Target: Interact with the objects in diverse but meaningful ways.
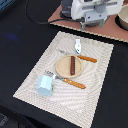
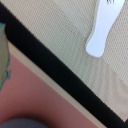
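Note:
A brown sausage lies on a round wooden plate in the middle of the beige placemat. A light-blue cup stands on the mat toward the exterior view's left. A small white utensil-shaped piece lies at the mat's far edge; the wrist view shows its rounded handle end. My gripper hovers above the table's far side, over a pinkish mat, away from all of these. Its fingers do not show clearly in either view.
Two orange-handled utensils flank the plate: a fork and another. A round cream pot or bowl sits at the far right on the pinkish mat. A black cable curves across the black table.

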{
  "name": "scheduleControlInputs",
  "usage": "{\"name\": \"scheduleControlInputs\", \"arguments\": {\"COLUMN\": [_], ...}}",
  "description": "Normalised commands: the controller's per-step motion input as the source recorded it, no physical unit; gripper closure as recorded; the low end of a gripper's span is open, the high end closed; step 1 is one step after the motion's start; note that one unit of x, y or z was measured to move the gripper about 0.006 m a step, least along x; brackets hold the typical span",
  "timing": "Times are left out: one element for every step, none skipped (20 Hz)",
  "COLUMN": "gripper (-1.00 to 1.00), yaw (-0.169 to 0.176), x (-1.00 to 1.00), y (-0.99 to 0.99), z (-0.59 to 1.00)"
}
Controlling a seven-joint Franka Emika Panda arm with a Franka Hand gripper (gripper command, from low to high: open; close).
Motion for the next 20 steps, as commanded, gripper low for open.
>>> {"name": "scheduleControlInputs", "arguments": {"gripper": [-1.00, -1.00, -1.00, -1.00, -1.00, -1.00, -1.00, -1.00, -1.00, -1.00, -1.00, -1.00, -1.00, -1.00, -1.00, -1.00, -1.00, -1.00, -1.00, -1.00], "yaw": [-0.016, -0.017, -0.019, -0.023, -0.018, -0.016, -0.014, -0.015, -0.017, -0.020, -0.021, -0.023, -0.023, -0.019, -0.019, -0.017, -0.015, -0.018, -0.017, -0.009], "x": [-0.39, -0.41, -0.39, -0.37, -0.35, -0.33, -0.33, -0.37, -0.38, -0.37, -0.38, -0.37, -0.35, -0.34, -0.34, -0.35, -0.35, -0.39, -0.44, -0.37], "y": [-0.19, -0.24, -0.22, -0.21, -0.19, -0.17, -0.18, -0.24, -0.27, -0.28, -0.28, -0.28, -0.25, -0.21, -0.22, -0.20, -0.18, -0.22, -0.31, -0.24], "z": [-0.20, -0.23, -0.25, -0.23, -0.23, -0.24, -0.27, -0.33, -0.38, -0.42, -0.43, -0.44, -0.42, -0.42, -0.43, -0.43, -0.47, -0.56, -0.61, -0.57]}}
